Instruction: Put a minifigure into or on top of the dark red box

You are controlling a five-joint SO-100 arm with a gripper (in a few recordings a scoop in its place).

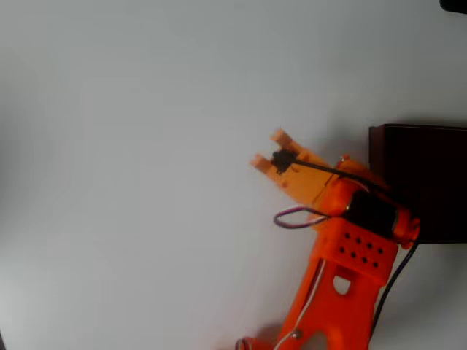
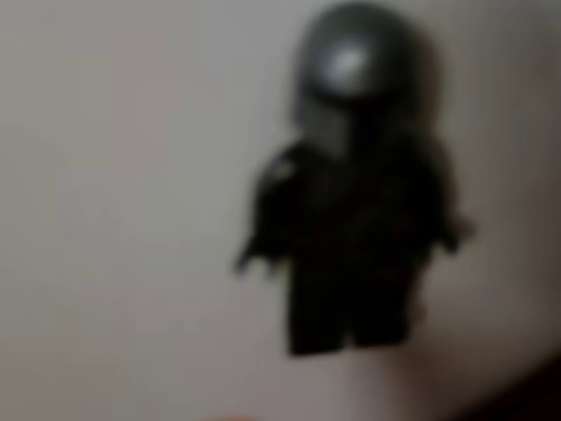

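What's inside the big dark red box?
The dark red box looks dark and empty inside where it shows, but the orange arm covers one corner, and part runs off the picture's edge.

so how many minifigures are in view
1. The minifigure lies on the white table beneath the wrist camera, left of the dark red box; others could be hidden inside.

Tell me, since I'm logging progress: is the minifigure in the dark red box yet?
Not yet. In the wrist view the minifigure lies on the white table, apart from the dark red box.
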